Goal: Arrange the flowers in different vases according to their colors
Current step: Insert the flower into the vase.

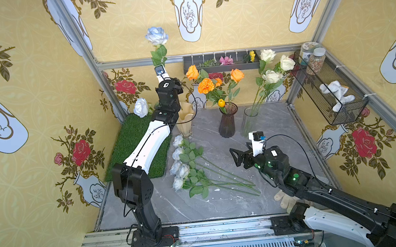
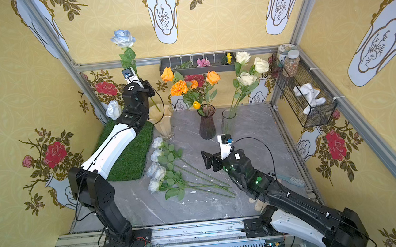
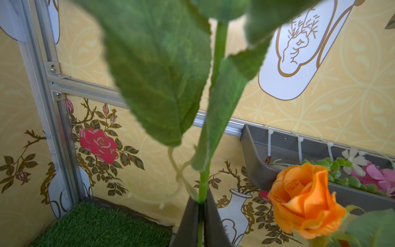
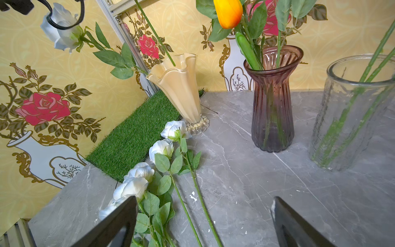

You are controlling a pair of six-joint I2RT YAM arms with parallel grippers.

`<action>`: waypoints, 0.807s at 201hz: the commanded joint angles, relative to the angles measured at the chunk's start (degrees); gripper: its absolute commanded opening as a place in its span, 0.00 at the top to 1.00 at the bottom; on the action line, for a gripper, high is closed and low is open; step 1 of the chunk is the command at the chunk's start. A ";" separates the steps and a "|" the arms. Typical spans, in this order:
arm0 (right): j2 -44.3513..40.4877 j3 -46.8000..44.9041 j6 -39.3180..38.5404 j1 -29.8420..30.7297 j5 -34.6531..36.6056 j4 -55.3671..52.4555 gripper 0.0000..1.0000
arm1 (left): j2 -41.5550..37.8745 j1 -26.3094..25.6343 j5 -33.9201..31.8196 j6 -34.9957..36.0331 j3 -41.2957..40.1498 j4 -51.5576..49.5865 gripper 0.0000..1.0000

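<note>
Five loose roses: lying on the grey table near its centre, blooms pointing toward nine o'clock.
Left gripper: squeezing the stem of a pale blue rose, holding it upright over the cream vase at eleven o'clock.
Right gripper: hovering with jaws spread wide, gripping nothing, at three o'clock from the loose roses.
Purple vase: standing at twelve o'clock, carrying orange flowers.
Clear vase: standing at one o'clock, carrying cream-white roses.

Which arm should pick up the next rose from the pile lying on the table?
Right. The right gripper is open and empty, close to the lying roses. The left gripper is shut on a blue rose at the cream vase.
</note>
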 commanded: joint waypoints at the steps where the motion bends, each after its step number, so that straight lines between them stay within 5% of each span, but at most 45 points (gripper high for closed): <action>1: 0.24 1.44 -1.88 0.05 -0.42 0.20 0.03 | -0.03 0.79 -0.15 -6.21 -1.66 -0.34 0.92; 59: 0.79 7.34 -2.29 -0.03 2.59 -10.36 0.03 | -3.96 0.85 3.38 -14.04 -4.92 -4.54 0.01; 95: 0.60 11.53 -1.18 -0.10 2.38 -17.43 0.03 | -5.81 0.86 7.00 -22.84 -0.71 -13.58 0.00; 162: 5.54 23.53 2.13 -0.52 -0.46 -35.63 0.03 | -16.66 0.75 12.85 -39.84 -8.15 -18.40 0.00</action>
